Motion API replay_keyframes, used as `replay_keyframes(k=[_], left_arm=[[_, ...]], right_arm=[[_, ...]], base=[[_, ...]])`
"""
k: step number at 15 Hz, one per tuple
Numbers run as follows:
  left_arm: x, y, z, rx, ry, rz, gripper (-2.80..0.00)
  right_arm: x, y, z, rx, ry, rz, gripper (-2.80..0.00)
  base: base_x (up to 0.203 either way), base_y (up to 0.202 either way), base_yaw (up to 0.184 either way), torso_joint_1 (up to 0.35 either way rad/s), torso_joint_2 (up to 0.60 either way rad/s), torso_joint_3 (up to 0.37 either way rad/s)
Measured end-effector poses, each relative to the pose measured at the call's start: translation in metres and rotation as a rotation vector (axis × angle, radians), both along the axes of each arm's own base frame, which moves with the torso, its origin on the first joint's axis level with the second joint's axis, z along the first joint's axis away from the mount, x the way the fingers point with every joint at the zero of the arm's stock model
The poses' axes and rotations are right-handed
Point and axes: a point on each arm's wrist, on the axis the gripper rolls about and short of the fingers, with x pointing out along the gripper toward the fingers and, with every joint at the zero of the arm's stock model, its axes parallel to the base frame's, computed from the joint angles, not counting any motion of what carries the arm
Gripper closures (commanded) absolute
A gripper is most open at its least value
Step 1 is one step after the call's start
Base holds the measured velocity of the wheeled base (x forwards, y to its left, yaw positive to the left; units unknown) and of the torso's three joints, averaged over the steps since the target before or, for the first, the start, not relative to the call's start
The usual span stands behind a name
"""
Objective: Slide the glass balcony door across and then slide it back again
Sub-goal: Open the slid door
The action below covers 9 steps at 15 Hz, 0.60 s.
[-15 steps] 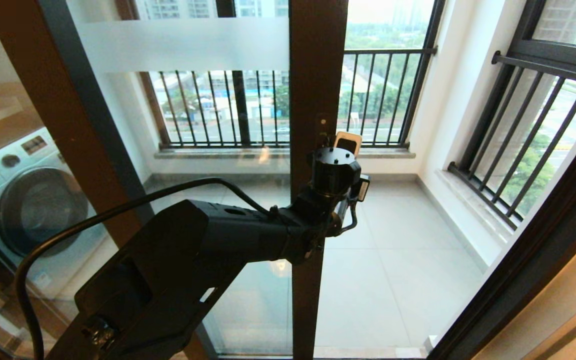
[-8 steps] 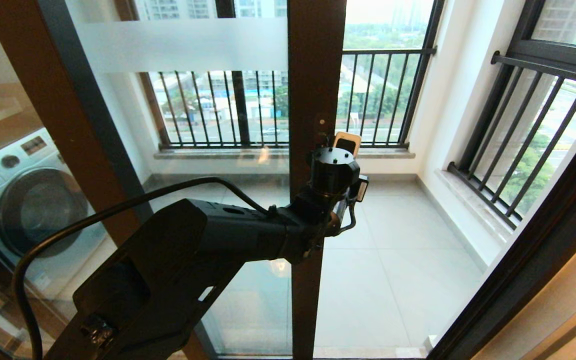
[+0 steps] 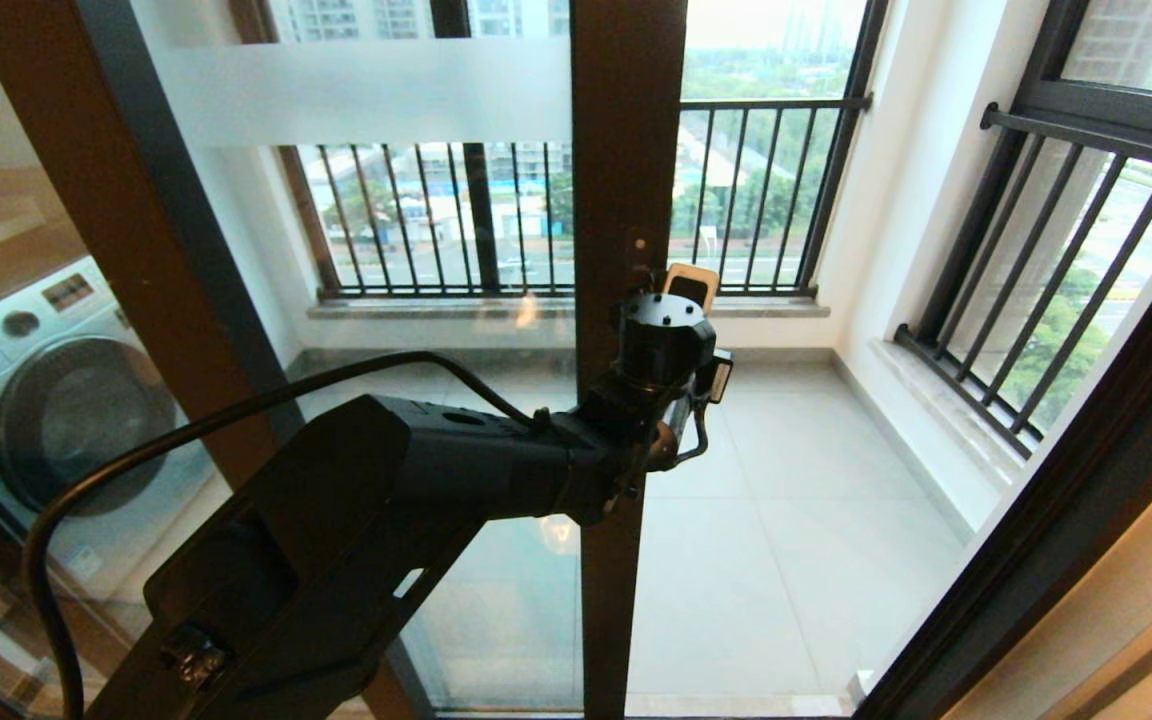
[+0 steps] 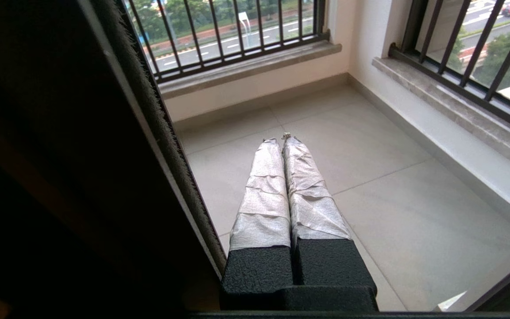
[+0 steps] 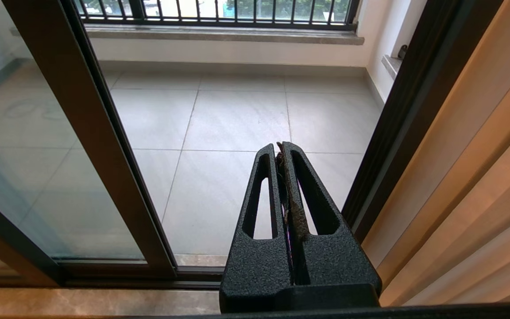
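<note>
1 glass balcony door [image 3: 626, 150], 1 washer [image 3: 46, 400] (behind glass), 2 barred windows [image 3: 756, 190].

left claw [image 3: 688, 283] fingertips hidden behind wrist in head view; glass balcony door [image 3: 626, 150] top and bottom cropped.

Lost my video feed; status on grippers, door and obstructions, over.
Left gripper shut, empty, beside the glass balcony door edge. Right gripper shut, parked low. Door partly open. Doorway floor bare.

High-rise home balcony: washing machine [image 3: 46, 400], railed windows [image 3: 576, 215].
</note>
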Motion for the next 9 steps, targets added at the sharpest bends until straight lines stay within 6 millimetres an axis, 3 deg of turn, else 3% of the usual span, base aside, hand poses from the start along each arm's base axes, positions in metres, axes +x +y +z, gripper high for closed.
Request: replay_keyframes(k=[9], left_arm=[[-0.0028, 0.0046, -0.0089, -0.031, -0.026, 0.056, 0.00]], right_arm=[[0.0000, 0.0000, 0.0000, 0.000, 0.000, 0.000, 0.00]], base=[[0.000, 0.000, 0.000, 0.000, 0.00, 0.000]])
